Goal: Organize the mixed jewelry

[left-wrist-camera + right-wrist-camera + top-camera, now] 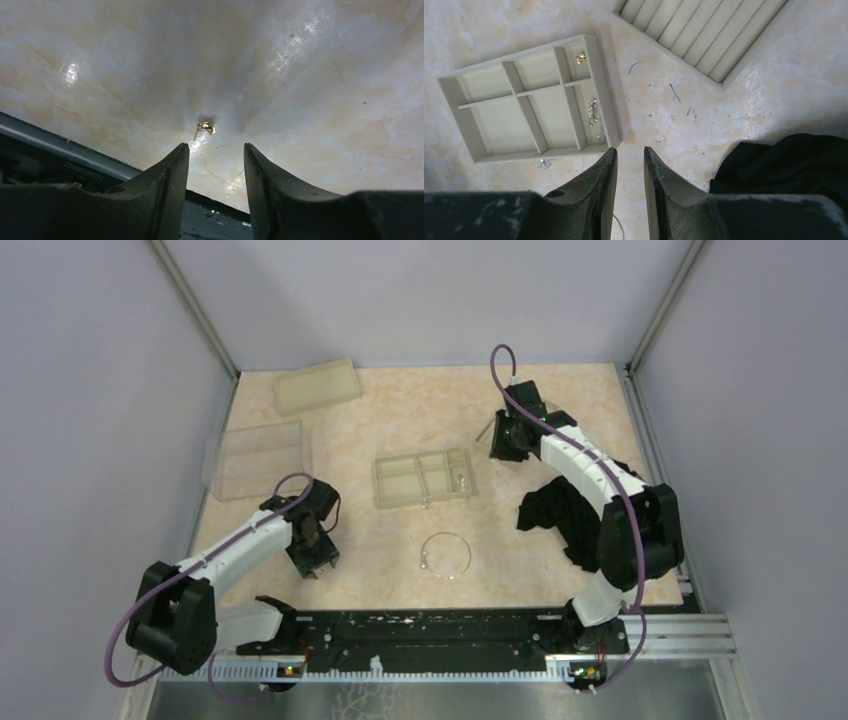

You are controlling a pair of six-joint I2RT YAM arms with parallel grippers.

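A thin silver wire hoop (pixel 445 555) lies on the marble table in front of the beige compartment tray (pixel 422 477). In the left wrist view a tiny gold bit (pixel 205 127) rests on the table just beyond the tips of my left gripper (pixel 216 150), whose jaws stand apart around nothing. My right gripper (pixel 630 152) hangs high over the table with a narrow empty gap between its fingers. Below it, the tray (pixel 454 92) holds a gold bit (pixel 581 57) and a silver chain (pixel 595 117). A small silver bit (pixel 544 163) lies outside the tray's near wall.
A black cloth (pixel 565 510) is bunched under the right arm. A ridged beige tray (pixel 704 35) lies beyond the right gripper. A clear box (pixel 255 458) and a beige lid (pixel 317 385) sit at the far left. The left gripper (pixel 315 560) is near the front rail.
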